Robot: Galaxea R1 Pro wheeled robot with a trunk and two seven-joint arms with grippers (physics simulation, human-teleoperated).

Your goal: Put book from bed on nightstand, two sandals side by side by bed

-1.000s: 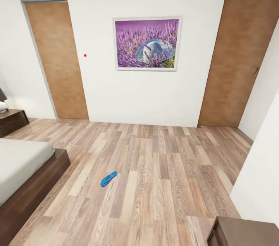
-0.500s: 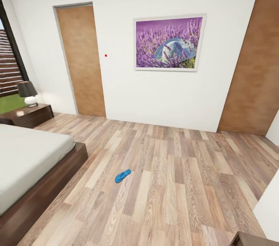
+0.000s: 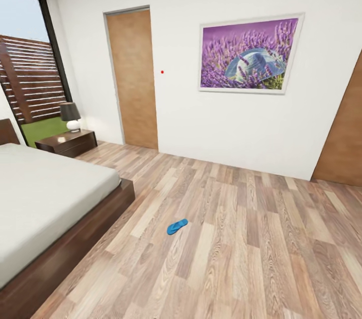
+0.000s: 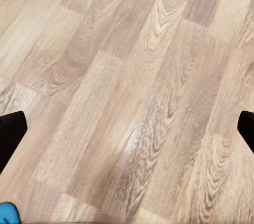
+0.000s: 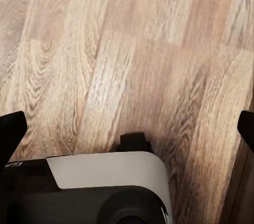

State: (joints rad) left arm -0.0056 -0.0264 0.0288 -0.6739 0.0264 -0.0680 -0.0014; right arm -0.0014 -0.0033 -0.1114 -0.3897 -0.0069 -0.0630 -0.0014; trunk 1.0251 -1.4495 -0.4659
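1. One large bed [image 3: 45, 198] is my landmark: pale mattress on a dark wooden frame, its top bare as far as I can see, with no book on the part in view.
2. Beyond the bed, by the window, stands the nightstand [image 3: 68, 142], low and dark, carrying a small lamp [image 3: 70, 115]. I judge it the natural drop point for the book.
3. On the wall across the floor [image 3: 241, 238] from the bed hang a brown door [image 3: 133, 78] and the lavender picture [image 3: 249, 54].
4. A single blue sandal [image 3: 177, 226] lies flat on the planks, off the bed's foot corner and apart from the frame. In my left wrist view a scrap of blue [image 4: 7, 214] shows at the frame's edge; I can't tell whether it is the second sandal.
5. I expect the sandal to be light, thin and floppy, so I'd pinch it across the sole's edge near mid-length, or hook the toe strap; a flat sole on flat boards leaves little to get under.
6. Left gripper [image 4: 127, 128] and right gripper [image 5: 127, 128]: both claws spread wide, fingertips at opposite edges of each wrist view, nothing between them but bare floor.
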